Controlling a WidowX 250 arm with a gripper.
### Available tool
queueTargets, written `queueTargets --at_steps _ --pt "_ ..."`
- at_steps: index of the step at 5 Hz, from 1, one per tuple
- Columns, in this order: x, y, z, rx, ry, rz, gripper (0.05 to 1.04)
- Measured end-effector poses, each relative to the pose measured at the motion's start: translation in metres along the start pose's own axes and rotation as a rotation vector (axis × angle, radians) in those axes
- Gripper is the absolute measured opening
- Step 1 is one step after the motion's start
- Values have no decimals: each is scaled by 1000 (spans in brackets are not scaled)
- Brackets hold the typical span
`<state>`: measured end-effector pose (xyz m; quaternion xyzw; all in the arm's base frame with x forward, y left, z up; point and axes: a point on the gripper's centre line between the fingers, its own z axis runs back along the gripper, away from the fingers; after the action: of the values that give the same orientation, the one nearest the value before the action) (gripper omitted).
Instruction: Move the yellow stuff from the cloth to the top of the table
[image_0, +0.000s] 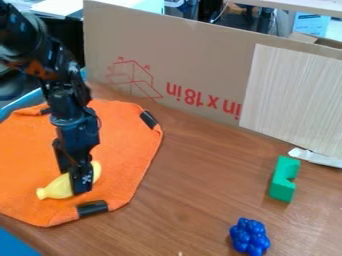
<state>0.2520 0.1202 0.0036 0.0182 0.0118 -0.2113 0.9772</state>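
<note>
One knobbly blue cluster (250, 237) is lying nearest the camera, one notched green block (283, 180) sitting behind it. A brown cardboard panel (200, 62) is walling off the back. Wooden desk (194, 175) is stretching from these to an orange cloth (117, 150) bearing three black strips (92, 208). One yellow bottle-shaped toy (59, 189) is resting there, the black hand (73, 184) hanging over it; whether it is gripping, I cannot tell.

Cloth (117, 142) orange, black bands (92, 208) at edges. Yellow stuff (59, 187) pale yellow. Gripper (73, 182) black, small white marks (87, 178); arm (62, 90) black, orange patch (39, 69). Desk (194, 172) brown, wood grain. Cardboard (180, 50) tan, red lettering (200, 99) and line drawing (133, 77). Board (294, 95) pale beige, fine streaks. Block (283, 186) green. Cluster (250, 236) deep blue. Strip (315, 157) white.
</note>
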Motion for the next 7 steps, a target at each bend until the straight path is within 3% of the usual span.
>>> queueTargets --at_steps 1,2,3,4,5,6,7 --pt "-2 2 -7 -13 33 10 680" --pt "-2 0 -5 -24 30 5 550" --pt "1 -3 5 -30 11 3 550" --pt "21 -7 25 -25 -28 1 550" --pt "52 -12 46 -15 -33 27 549" --pt "82 -18 49 -49 -12 44 549" --pt "116 -30 42 -51 11 30 549"
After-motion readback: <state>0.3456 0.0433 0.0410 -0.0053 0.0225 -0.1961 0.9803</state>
